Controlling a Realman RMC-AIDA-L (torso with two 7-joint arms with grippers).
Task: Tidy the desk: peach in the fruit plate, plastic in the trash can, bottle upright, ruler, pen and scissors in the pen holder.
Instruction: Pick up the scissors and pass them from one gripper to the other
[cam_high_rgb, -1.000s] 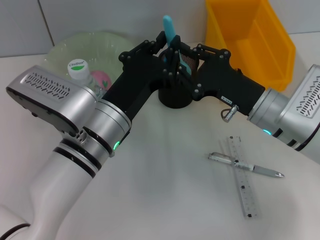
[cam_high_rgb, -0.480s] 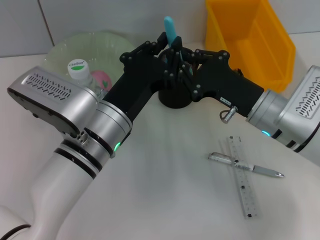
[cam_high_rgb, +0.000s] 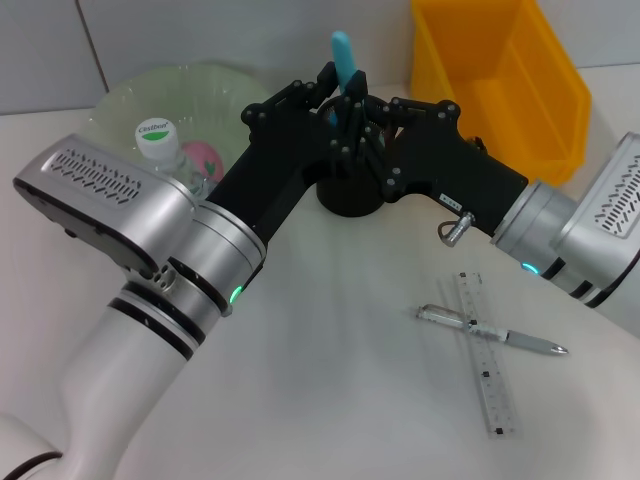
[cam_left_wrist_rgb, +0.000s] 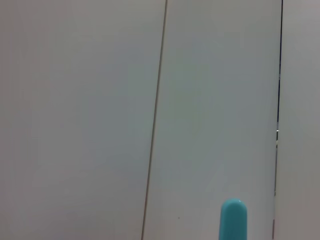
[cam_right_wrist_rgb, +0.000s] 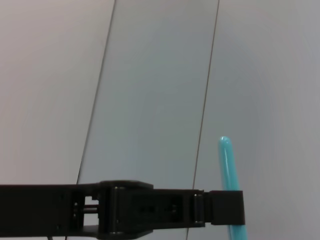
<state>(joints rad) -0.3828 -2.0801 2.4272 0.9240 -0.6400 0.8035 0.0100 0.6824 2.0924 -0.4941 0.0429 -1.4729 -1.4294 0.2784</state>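
My left arm reaching fwd from lower left, my left gripper (cam_high_rgb: 335, 105) meeting my right gripper (cam_high_rgb: 362, 128) at centre, right arm coming in from right edge, fingers of both crowded together, grip unclear

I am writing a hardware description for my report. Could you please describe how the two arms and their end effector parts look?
Both arms have white and silver rounded housings with black ring seams, a slotted vent panel and a small green light. The left end effector and the right end effector are matte black linkage mechanisms with visible round pivot joints. The right one carries a small white label and a silver metal fitting near its wrist.
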